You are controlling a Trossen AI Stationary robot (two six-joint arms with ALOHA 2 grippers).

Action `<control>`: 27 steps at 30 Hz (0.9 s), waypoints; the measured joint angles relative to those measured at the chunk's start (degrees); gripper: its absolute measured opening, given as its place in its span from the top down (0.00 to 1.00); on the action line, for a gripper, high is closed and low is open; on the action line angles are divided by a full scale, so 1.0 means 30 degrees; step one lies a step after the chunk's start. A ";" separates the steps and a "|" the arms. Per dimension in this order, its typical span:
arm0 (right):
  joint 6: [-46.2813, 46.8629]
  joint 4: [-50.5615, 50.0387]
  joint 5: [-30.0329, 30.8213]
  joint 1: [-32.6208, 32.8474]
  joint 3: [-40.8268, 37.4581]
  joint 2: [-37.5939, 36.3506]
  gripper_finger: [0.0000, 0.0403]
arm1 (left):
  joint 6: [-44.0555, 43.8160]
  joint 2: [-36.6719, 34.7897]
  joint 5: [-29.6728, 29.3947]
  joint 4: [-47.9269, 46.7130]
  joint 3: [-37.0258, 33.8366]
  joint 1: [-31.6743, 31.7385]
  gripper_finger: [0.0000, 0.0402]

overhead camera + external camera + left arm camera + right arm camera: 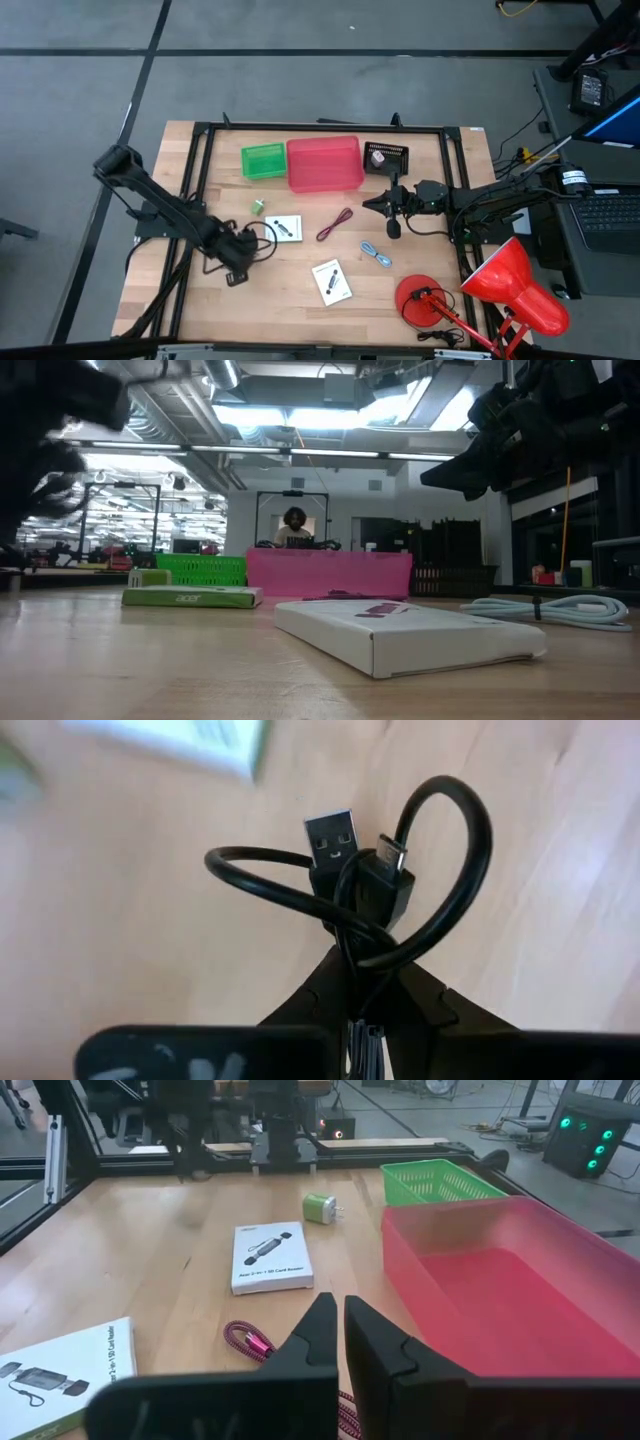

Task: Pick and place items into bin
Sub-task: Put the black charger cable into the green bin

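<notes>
Looped black USB cable (400, 890) sits pinched in my left end effector (365, 985), just above the wooden surface (290, 290), beside a flat white card box (288, 228). My right end effector (343, 1330) hangs pressed together over a braided red cord (250, 1342), near the translucent pink plastic bin (520, 1290) and green basket (440, 1178).

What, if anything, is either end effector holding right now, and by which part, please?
The left end effector pinches a coiled black USB cable where its loops cross, just below the two plugs. The right end effector is shut and holds nothing.
</notes>
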 joint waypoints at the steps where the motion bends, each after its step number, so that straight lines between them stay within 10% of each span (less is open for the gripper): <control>1: 0.0005 -0.0005 0.0000 0.0000 0.0000 0.0000 0.98 | 0.0457 -0.0445 -0.0590 0.0013 -0.0006 0.0000 0.93; 13: -0.0128 -0.0283 0.0000 -0.0007 0.0000 0.0015 0.98 | 0.7994 -0.3514 -0.4758 0.3598 -0.0006 0.0012 0.93; 27: -0.0078 -0.0508 0.0000 -0.0007 0.0000 0.0022 0.98 | 1.5558 -0.3612 -0.2429 0.9752 -0.0284 0.2366 0.92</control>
